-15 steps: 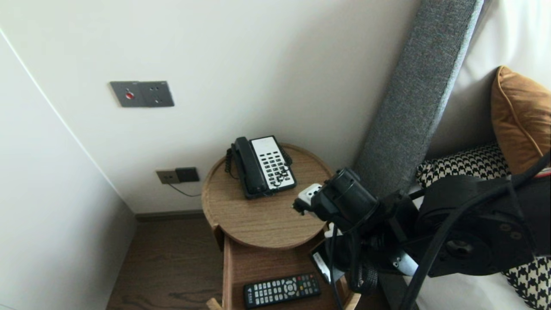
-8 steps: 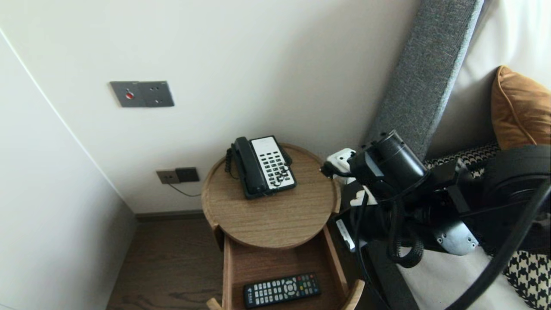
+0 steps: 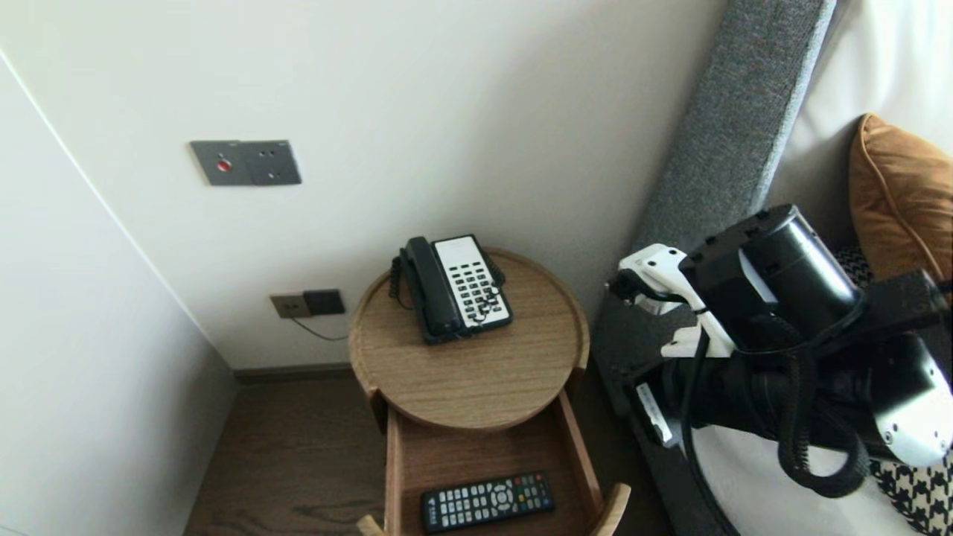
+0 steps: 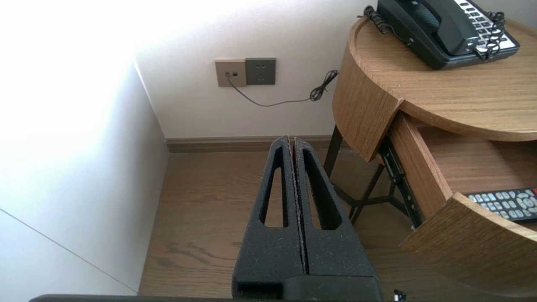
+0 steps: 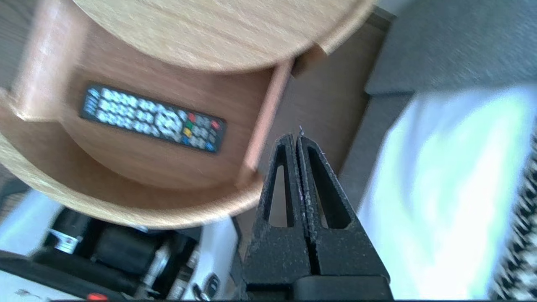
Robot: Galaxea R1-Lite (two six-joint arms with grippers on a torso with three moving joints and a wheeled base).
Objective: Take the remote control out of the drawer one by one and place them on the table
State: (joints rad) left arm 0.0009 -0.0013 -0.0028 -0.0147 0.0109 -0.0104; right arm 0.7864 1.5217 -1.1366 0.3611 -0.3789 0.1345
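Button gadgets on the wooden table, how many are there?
2. The black-and-white corded desk telephone sits on the round wooden tabletop; the black rectangular remote control lies in the open wooden drawer below. More could hide deeper in the drawer.

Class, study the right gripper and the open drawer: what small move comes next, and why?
Probably shift the right gripper sideways over the drawer and open its fingers: shut and empty, it hangs outside the drawer's side wall, away from the remote.
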